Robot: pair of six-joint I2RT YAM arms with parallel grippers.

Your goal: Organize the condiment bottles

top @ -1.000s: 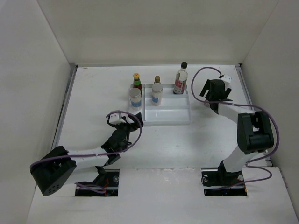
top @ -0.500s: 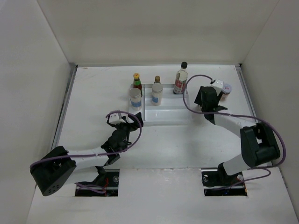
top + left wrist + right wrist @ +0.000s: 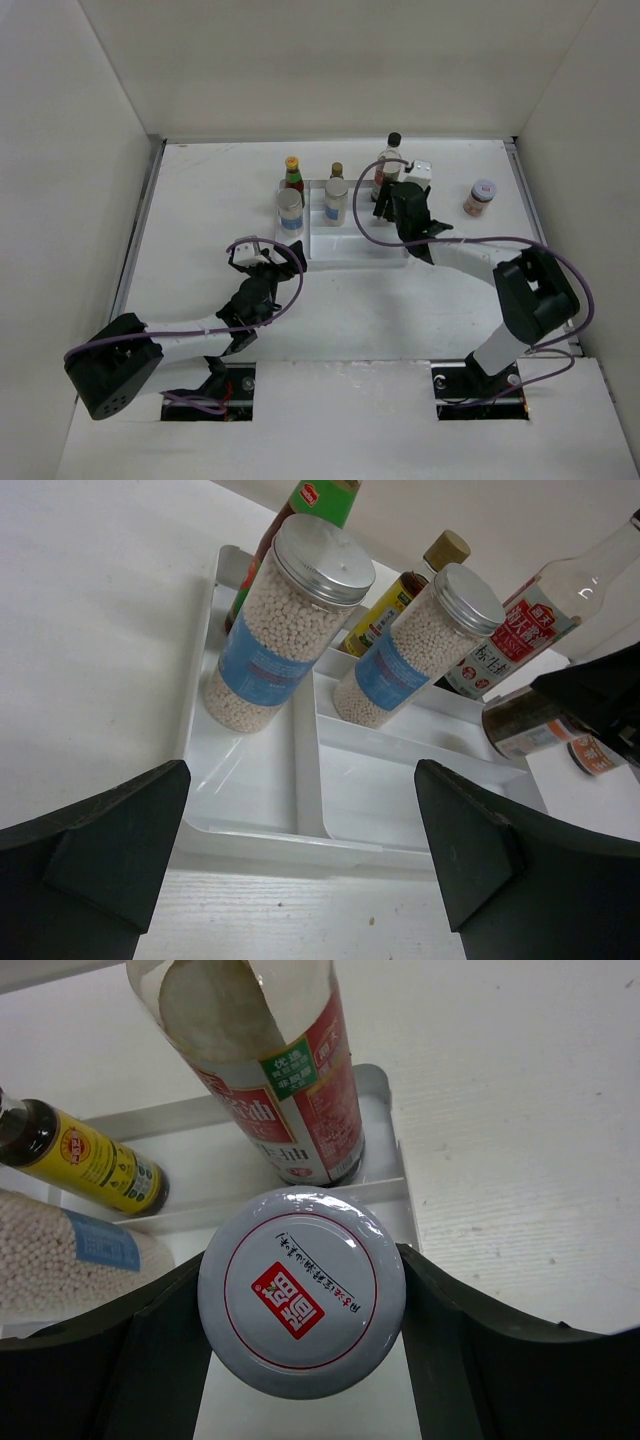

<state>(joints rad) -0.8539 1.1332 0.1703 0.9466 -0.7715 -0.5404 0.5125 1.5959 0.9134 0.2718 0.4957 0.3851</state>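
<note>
White table, white walls, and the right gripper (image 3: 403, 203) is now hovering over the right end of the divided tray (image 3: 355, 248). It's just swung in from the table's right side and is clamping a short jar (image 3: 301, 1305), so one more is getting filed. A second jar (image 3: 481, 197) is still waiting out there. Held jar's lid is looking pale, with a red ring and logo. Left gripper (image 3: 252, 258) is idling, fingers wide apart.

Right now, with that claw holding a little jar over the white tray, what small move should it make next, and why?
Probably lower it straight down. The right claw is shut on the short jar with the white, red-printed lid, over the bare right end of the flat white divided tray, just in front of the tall clear red-labelled bottle, so setting it there seems natural.
</note>
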